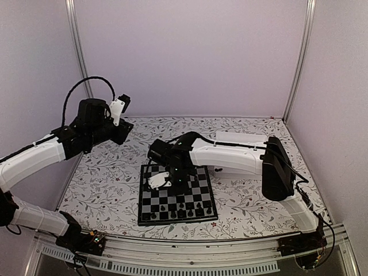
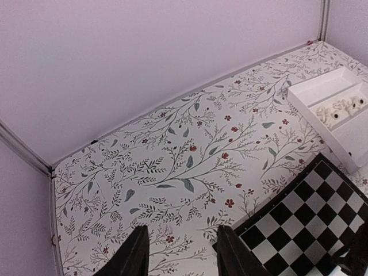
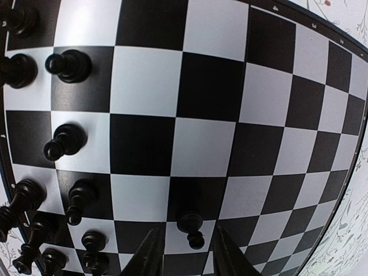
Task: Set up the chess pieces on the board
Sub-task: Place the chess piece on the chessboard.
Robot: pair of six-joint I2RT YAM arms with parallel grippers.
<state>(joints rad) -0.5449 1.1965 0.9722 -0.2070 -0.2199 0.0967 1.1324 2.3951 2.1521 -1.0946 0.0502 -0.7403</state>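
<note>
The board (image 1: 150, 202) lies in front of the arm bases, with black chess pieces (image 1: 178, 207) along its near rows. My right gripper (image 1: 171, 179) hangs low over the board's middle. In the right wrist view its jaws (image 3: 187, 253) are open, and a black pawn (image 3: 191, 225) stands upright on the board (image 3: 213, 86) between the fingers (image 3: 150, 256), with a gap on each side. Several other black pieces (image 3: 63, 142) stand at that view's left edge. My left gripper (image 1: 125, 131) is raised over the table's left side, open (image 2: 181, 253) and holding nothing, beside the board's corner (image 2: 299, 224).
A white shallow tray (image 2: 317, 87) with white pieces (image 2: 342, 106) in it lies beyond the board, partly behind the right arm (image 1: 241, 152) in the top view. The flowered tablecloth (image 2: 172, 155) runs to the back and side walls.
</note>
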